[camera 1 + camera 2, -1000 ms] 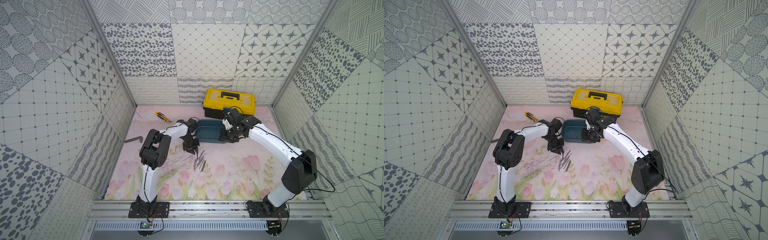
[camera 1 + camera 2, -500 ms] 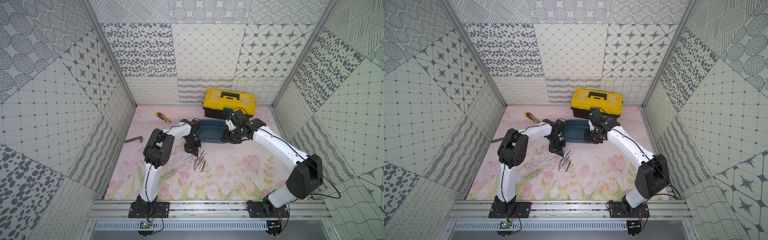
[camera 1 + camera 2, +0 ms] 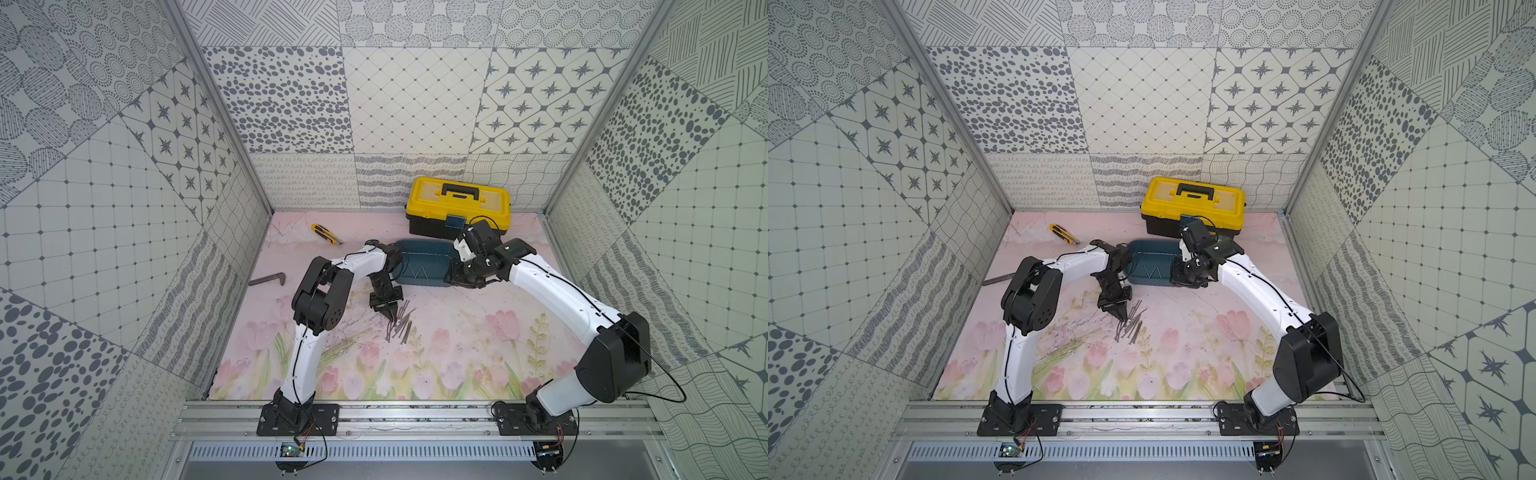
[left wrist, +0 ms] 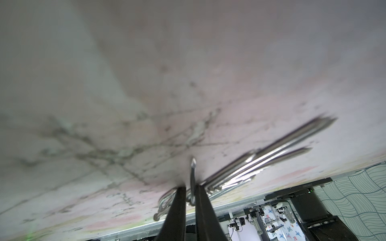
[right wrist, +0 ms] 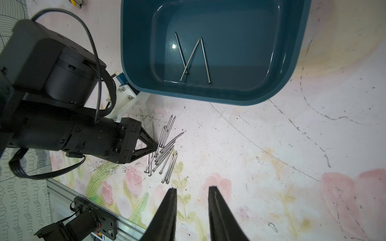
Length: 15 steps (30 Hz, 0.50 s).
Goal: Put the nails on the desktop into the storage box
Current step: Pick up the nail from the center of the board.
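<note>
The nails lie in a loose pile on the desktop, in front of the teal storage box. Three more nails rest inside the box. My left gripper points down into the pile's back-left edge. In the left wrist view its fingers are shut on one nail, with the rest of the pile beside it. My right gripper hovers open and empty at the box's right end.
A yellow-and-black toolbox stands behind the box against the back wall. A yellow utility knife lies at the back left. An L-shaped dark bar lies by the left wall. Patterned walls enclose three sides.
The left gripper has dipped a little lower into the pile and its jaws have closed in on a nail. The right arm's elbow has swung slightly outward; its gripper stays by the box.
</note>
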{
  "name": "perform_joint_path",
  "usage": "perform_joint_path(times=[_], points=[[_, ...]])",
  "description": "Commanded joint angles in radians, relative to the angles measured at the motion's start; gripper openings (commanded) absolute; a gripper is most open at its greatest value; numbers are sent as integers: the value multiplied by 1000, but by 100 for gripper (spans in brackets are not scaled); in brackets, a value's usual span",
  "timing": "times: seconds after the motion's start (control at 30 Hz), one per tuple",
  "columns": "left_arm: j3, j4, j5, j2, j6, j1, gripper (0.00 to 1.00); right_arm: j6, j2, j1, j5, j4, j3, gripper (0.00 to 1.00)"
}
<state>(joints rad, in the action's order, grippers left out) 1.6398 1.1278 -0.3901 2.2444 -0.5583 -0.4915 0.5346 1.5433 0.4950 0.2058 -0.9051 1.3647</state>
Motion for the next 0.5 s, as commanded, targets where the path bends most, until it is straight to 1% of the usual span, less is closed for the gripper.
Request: perform_joint_path(times=[0.0, 0.07, 0.17, 0.33, 0.47], points=[[-14, -21, 433, 62, 56, -9, 14, -6, -20, -4, 10, 31, -6, 32], [-19, -25, 473, 51, 61, -8, 13, -6, -20, -4, 12, 31, -5, 32], [-41, -49, 501, 25, 55, -6, 14, -1, -21, -6, 21, 32, -7, 32], [-38, -100, 514, 1, 43, 3, 16, 6, -28, -7, 32, 31, -3, 32], [28, -92, 492, 28, 51, 25, 16, 16, -35, -6, 41, 31, 3, 32]])
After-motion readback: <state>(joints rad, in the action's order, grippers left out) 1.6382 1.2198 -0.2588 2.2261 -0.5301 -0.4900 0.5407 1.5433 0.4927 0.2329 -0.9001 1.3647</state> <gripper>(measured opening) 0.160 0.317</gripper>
